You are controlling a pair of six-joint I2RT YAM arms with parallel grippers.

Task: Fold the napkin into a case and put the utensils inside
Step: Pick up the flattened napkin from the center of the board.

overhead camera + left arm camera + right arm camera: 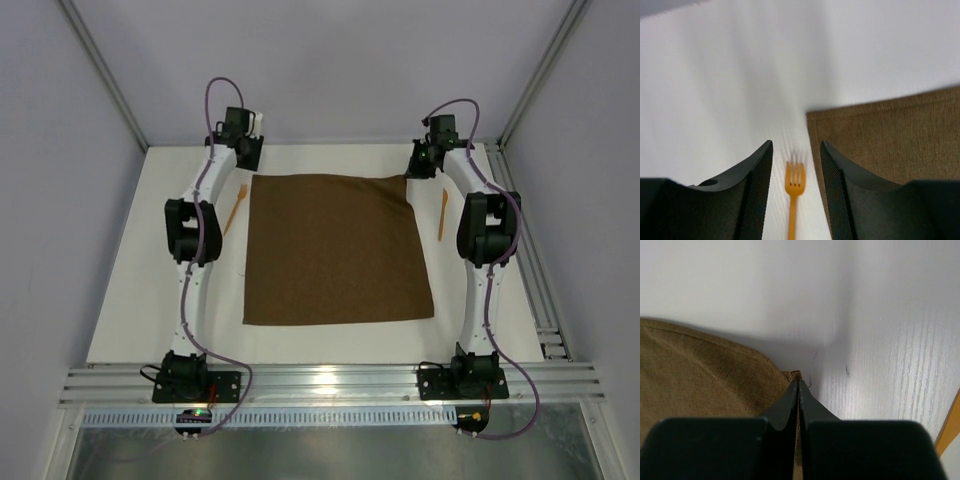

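Left fingers [755,200] apart, fork [794,182] seen between | right fingers [785,410] pinched on napkin [700,375] corner

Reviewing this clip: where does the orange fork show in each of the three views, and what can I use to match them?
Top external: fork lying just left of the napkin, upper left.
Left wrist: bottom centre, between the open left pincer fingers, tines up.
Right wrist: not in it; the orange strip at the right edge is likely the other utensil.
Shared landmark: the brown napkin, in all three.
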